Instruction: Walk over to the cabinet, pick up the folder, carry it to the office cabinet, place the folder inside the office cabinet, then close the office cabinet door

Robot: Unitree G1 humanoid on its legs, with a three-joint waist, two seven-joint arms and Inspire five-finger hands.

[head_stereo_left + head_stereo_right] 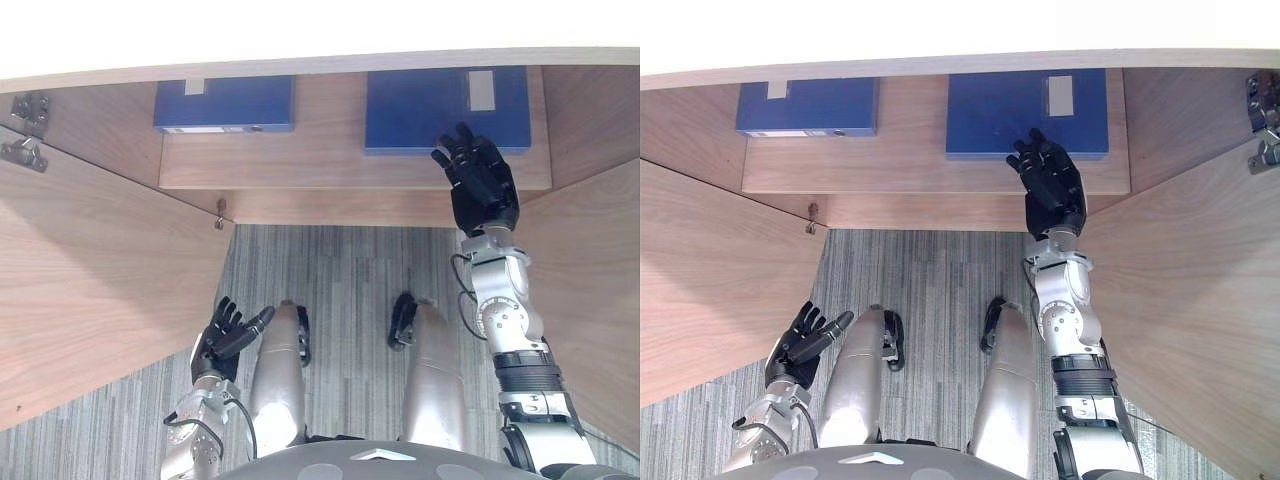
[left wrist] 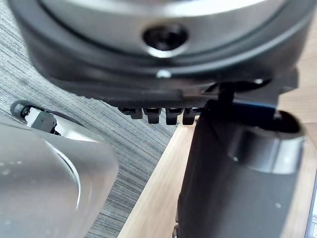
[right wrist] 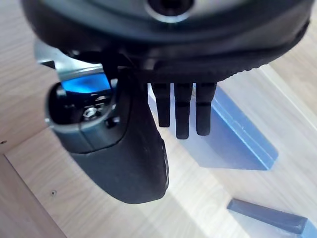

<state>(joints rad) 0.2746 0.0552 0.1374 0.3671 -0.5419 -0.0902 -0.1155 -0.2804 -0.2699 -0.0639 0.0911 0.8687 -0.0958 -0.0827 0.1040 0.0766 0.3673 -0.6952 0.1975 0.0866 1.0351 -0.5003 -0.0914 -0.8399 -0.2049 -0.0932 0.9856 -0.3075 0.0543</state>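
Note:
Two blue folders lie flat on the shelf (image 1: 330, 165) of the open wooden cabinet. The larger right folder (image 1: 430, 105) has a white label strip. My right hand (image 1: 480, 185) reaches up to this folder's near edge, partly open, with bent fingers over it. Whether they touch it is unclear. In the right wrist view the bent fingers (image 3: 182, 111) hang over the blue folder (image 3: 233, 134). The left folder (image 1: 225, 102) lies apart at the shelf's left end. My left hand (image 1: 228, 335) stays low beside the left door, open and holding nothing.
Both cabinet doors stand swung open: the left door (image 1: 90, 290) and the right door (image 1: 600, 290) flank my arms. Metal hinges (image 1: 28, 115) sit at the upper left. Grey striped carpet (image 1: 340, 270) lies below the shelf.

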